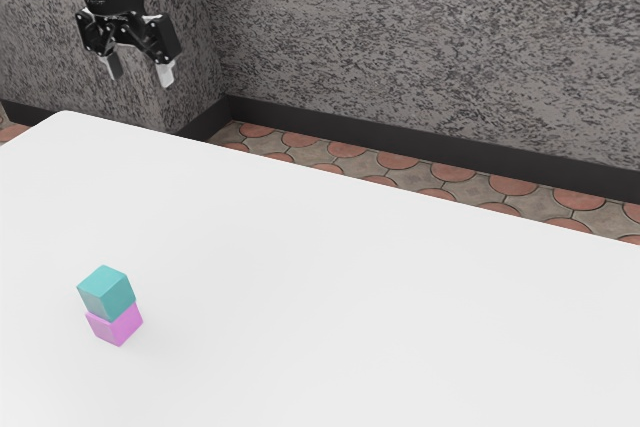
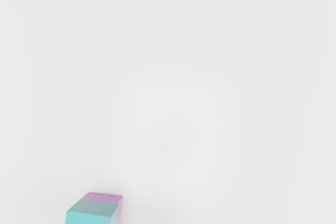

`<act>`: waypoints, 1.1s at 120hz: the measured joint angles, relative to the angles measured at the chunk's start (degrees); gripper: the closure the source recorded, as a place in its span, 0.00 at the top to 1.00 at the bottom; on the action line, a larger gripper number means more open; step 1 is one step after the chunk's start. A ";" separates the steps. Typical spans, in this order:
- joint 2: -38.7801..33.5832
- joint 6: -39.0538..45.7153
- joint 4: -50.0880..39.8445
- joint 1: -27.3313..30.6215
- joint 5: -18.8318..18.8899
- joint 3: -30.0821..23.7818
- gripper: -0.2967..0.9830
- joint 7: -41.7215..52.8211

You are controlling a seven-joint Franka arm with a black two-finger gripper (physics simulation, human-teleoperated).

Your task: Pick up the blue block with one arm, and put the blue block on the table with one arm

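High over the table's far edge, at the exterior view's upper left, my gripper is open, its two fingers apart with nothing between them. The teal-blue block rests on top of a pink-purple block on the white table, well below my gripper. In the wrist view, the blue block is cut off by the lower edge, with part of the pink block visible beside it.
A grey mottled wall with a dark baseboard stands behind the table, and a tiled floor lies between them. The table's far edge runs diagonally across the exterior view.
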 joint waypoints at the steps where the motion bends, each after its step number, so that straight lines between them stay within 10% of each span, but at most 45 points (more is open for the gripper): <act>1: 0.00 0.00 0.00 -0.01 0.00 0.00 0.77 0.00; 88: 2.68 -12.53 15.99 -8.38 -0.27 -1.10 0.77 -0.19; 132: -16.84 10.39 -35.77 4.44 1.37 -7.88 0.77 0.63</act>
